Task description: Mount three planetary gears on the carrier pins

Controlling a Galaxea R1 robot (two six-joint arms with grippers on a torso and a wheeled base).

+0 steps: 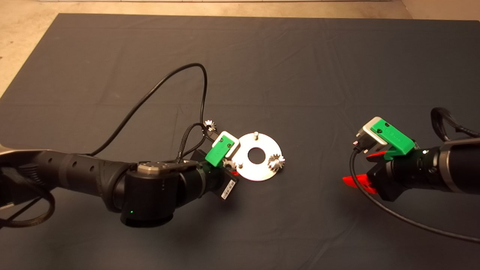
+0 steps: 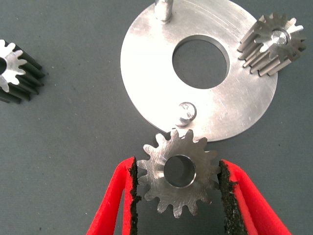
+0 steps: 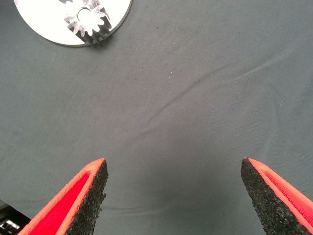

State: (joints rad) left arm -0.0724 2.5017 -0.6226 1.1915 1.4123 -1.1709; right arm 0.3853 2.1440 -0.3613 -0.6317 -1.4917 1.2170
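Gear on the mat: a loose planetary gear (image 1: 210,125) lies on the dark surface (image 1: 112,75) at about 10 o'clock of the disc, well apart from its rim, untouched.
Left pincer: the left pincer (image 2: 178,193), at roughly 8 o'clock of the disc, is closed on a second planetary gear (image 2: 178,171), one black pad against the teeth on each side, bore facing up.
Held gear and pin: the held gear sits just short of the nearest carrier pin (image 2: 185,112); its upper teeth overlap the disc edge, and the bore is not yet over the pin.
Disc: the flat silver disc (image 1: 249,170) lies on the surface between the two arms; a bare pin (image 1: 255,134) stands at 12 o'clock.
Seated gear: a third planetary gear (image 1: 276,162) sits on the pin at about 4 o'clock.
Right pincer: the right pincer (image 3: 173,196) hangs over bare mat well off at 3 o'clock, fingers wide apart, holding nothing.
Step in hand: second of three installs, judged from one gear seated.
Next move: shift the bore directly above the pin, keep the gear level, lower, then release.
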